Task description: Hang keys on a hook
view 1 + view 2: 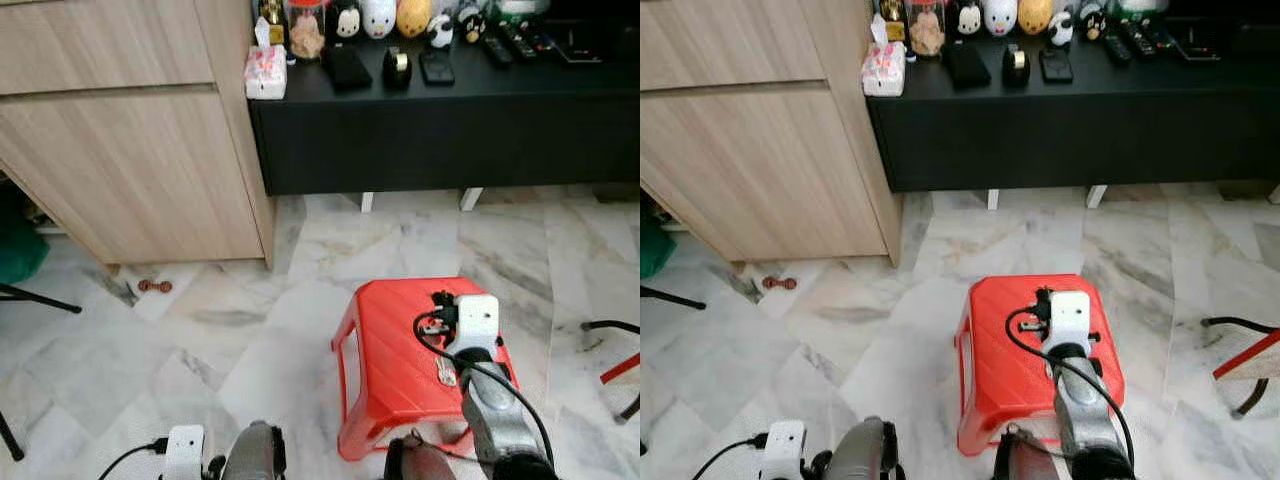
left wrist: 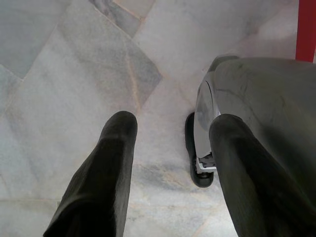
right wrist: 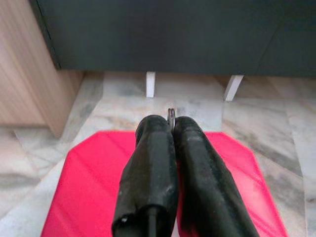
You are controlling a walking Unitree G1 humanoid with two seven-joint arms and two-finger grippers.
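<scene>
— Where are the keys (image 3: 171, 116)?
— Pinched in the right end effector (image 3: 170, 129), its tips pressed together above the red stool (image 1: 385, 340). I see no hook.
— The left end effector (image 2: 170, 148)?
— Spread, pointing at the floor.

One red plastic stool (image 1: 400, 350) stands on the marble floor. Behind the stool there is one long black cabinet (image 1: 440, 120) and beside it one light wooden cupboard (image 1: 130, 150). On the cabinet I count one pink-and-white tissue pack (image 1: 265, 72), three flat black items, several small figurines along the back, and remote controls, two or three. One small reddish bone-shaped object (image 1: 154, 286) lies on the floor, left of the stool.
</scene>
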